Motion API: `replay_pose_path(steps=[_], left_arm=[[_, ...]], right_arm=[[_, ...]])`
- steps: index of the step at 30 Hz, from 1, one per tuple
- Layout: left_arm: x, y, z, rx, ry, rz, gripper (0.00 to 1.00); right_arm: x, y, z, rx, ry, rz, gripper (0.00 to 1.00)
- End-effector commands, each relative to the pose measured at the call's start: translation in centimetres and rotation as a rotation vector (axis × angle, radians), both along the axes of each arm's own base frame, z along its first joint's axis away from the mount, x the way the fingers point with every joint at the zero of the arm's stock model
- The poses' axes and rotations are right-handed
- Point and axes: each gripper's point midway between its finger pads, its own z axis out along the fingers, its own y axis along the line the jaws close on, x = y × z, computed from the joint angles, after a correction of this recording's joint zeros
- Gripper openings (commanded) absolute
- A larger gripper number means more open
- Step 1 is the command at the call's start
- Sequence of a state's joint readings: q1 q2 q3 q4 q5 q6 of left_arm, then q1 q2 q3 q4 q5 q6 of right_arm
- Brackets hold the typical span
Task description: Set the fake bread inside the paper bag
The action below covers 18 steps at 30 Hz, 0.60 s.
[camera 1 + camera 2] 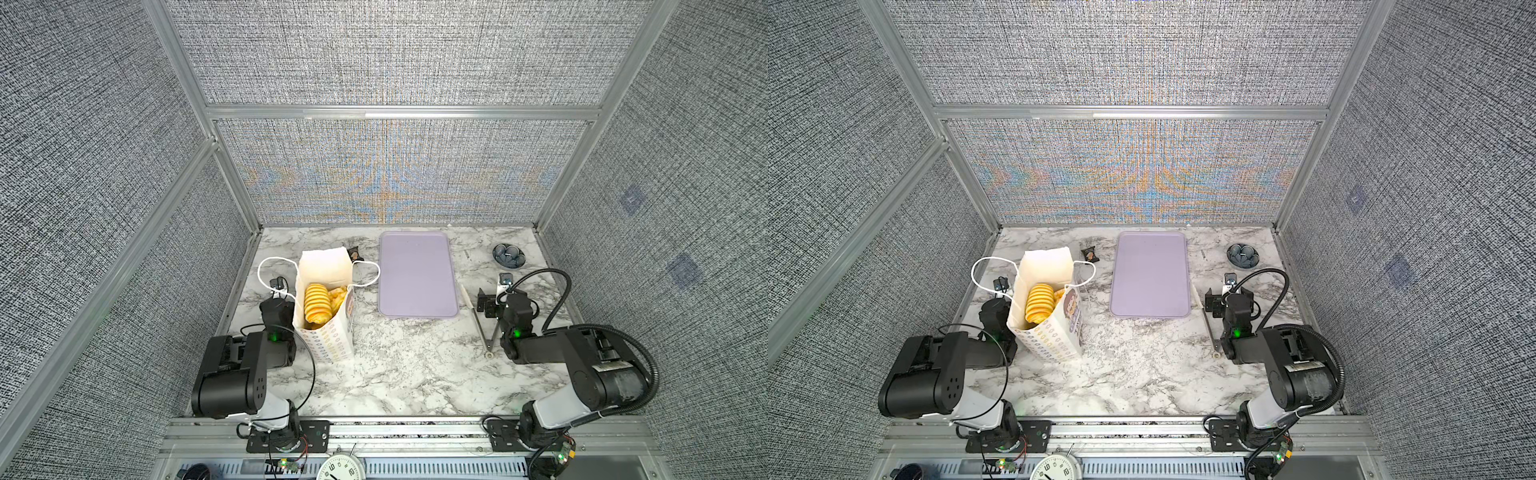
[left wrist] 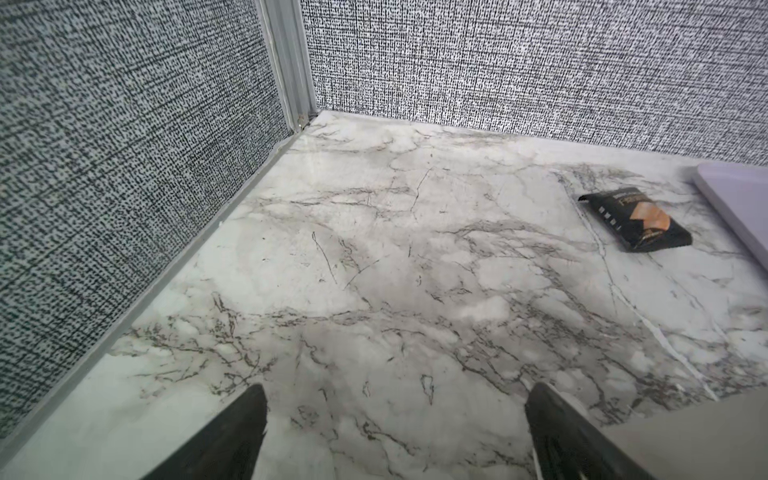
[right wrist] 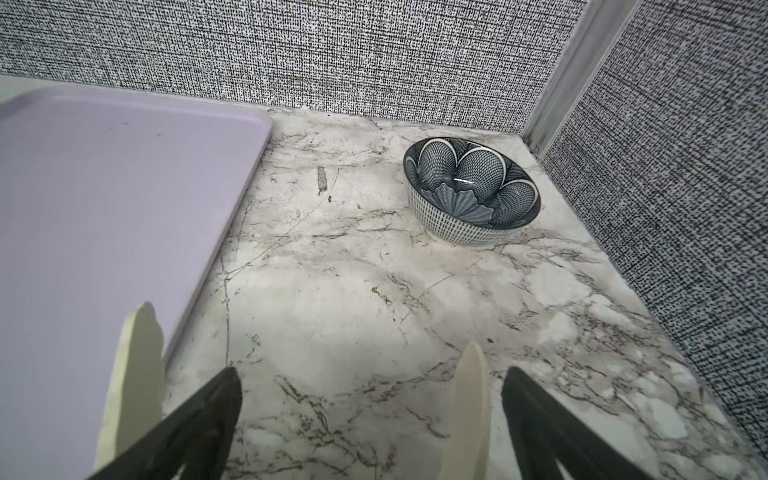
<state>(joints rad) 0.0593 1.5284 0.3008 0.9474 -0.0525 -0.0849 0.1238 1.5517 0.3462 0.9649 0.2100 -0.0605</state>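
Plainly, left gripper fully spread and empty beside the paper bag, right gripper likewise.

Lavender tray lies flat on the marble table, toward the back wall. Tongs lie just off its right edge. Patterned blue bowl sits in the far right corner, and a black snack packet lies near the tray's far left corner.
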Motion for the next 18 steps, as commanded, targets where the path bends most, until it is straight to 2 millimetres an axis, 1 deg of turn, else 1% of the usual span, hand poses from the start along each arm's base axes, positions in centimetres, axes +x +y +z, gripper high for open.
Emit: replay_pose_path(steps=[1,5,9,18], left_arm=[[0.8,0.0,2.1,0.026,-0.087,-0.004,0.98],[1.1,-0.2,2.0,0.029,-0.073,-0.012,0.98],[1.1,-0.2,1.9,0.03,-0.067,-0.011,0.98],[1.0,-0.3,1.9,0.032,-0.073,-0.015,0.98]], right_arm=[[0.1,0.0,0.2,0.002,-0.004,-0.001,0.99],[0.0,0.1,0.2,-0.001,-0.013,0.007,0.99],[0.8,-0.9,-0.3,0.057,0.038,-0.011,0.99],[0.5,-0.9,-0.1,0.06,0.027,-0.005,0.99]])
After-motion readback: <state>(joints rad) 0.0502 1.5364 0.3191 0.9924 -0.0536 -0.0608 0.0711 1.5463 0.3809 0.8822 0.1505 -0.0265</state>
